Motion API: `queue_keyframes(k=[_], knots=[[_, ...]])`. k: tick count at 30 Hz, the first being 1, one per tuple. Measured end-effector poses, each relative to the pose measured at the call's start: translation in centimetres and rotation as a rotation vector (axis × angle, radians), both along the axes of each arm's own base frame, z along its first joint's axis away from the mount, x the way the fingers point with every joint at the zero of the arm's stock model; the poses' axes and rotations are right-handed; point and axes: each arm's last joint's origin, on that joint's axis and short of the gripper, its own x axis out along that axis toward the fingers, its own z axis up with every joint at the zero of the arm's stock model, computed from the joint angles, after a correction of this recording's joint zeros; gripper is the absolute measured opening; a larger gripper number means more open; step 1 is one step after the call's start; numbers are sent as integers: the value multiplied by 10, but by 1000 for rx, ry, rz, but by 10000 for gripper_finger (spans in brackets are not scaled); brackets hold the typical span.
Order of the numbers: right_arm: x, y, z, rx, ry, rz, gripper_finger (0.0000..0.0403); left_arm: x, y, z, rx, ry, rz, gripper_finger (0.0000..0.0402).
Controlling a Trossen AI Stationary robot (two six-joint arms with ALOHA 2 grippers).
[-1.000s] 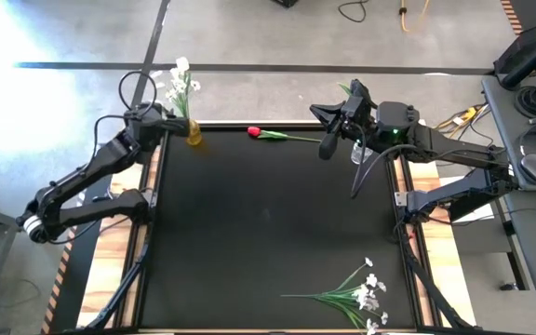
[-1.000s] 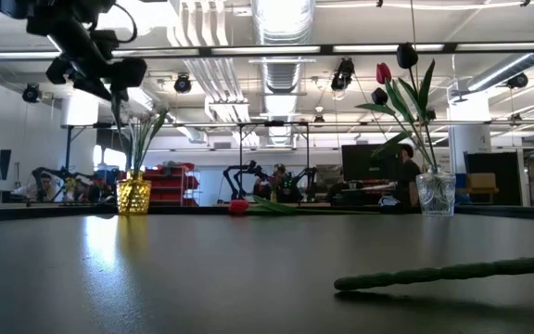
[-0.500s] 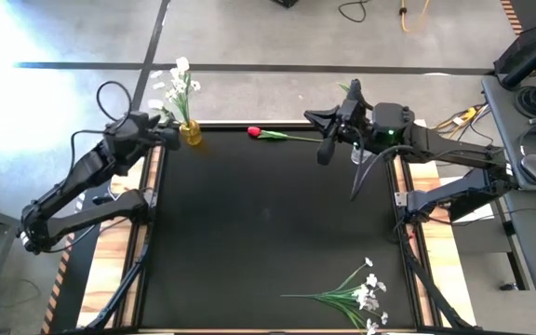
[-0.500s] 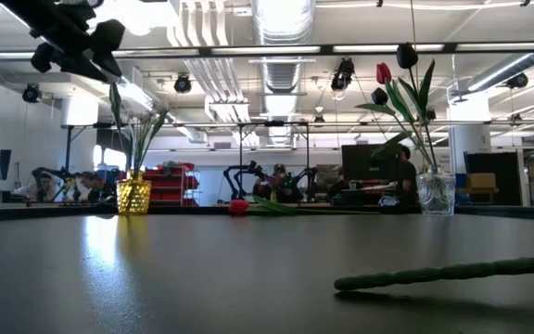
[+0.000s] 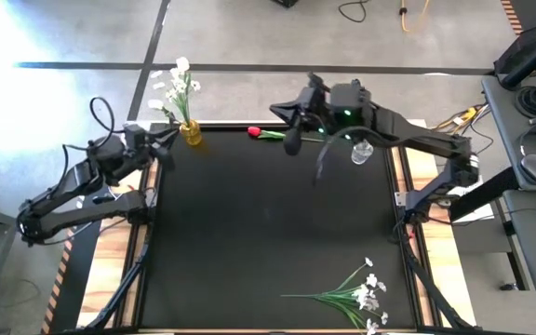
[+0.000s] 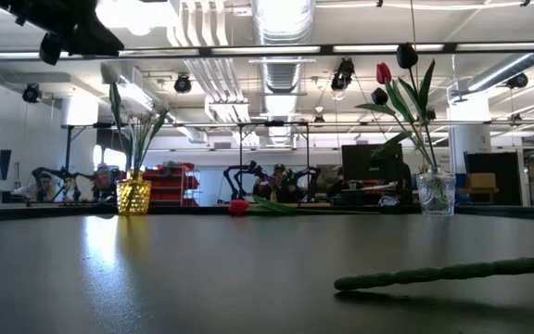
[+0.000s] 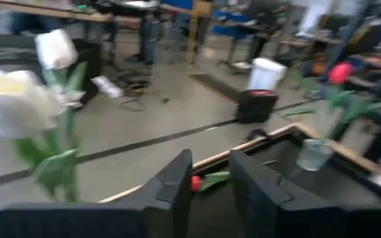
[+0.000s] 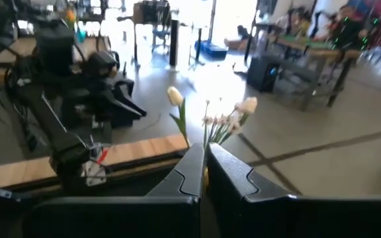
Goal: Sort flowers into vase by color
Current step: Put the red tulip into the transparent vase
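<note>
Hovering above the red tulip (image 5: 254, 132) – right gripper (image 5: 290, 140) pressed together, empty, not yet placed for pickup. Left gripper (image 7: 207, 192) beside yellow vase (image 5: 192, 133) – slightly spread, empty.

Middle of the surface (image 5: 268, 233) is open, wide lane front to back. Obstacles sit at the edges: yellow vase (image 5: 192, 133) far-left corner, glass vase (image 5: 361, 152) far right, red tulip (image 5: 255, 132) lying between them, white spray (image 5: 356, 296) near-right corner.
</note>
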Motion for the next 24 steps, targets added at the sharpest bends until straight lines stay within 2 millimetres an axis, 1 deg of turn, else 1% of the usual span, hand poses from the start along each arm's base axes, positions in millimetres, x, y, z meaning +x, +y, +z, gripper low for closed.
queue_keyframes(k=[5,7,13,15,20,24], knots=[[26,-11,6,28,103,2,13,-3,-6,2,25,-13,-73,16],[33,-14,9,30,148,4,13,-4,-8,2,28,-18,-84,5],[52,-27,12,78,225,71,13,-5,-10,1,33,-36,-121,2],[58,-32,5,90,231,87,13,-4,-10,0,34,-54,-130,1],[56,-50,-2,165,239,96,13,-2,-10,-8,28,-94,-151,0],[57,-58,-6,155,255,83,13,-2,-10,-9,31,-102,-151,0]])
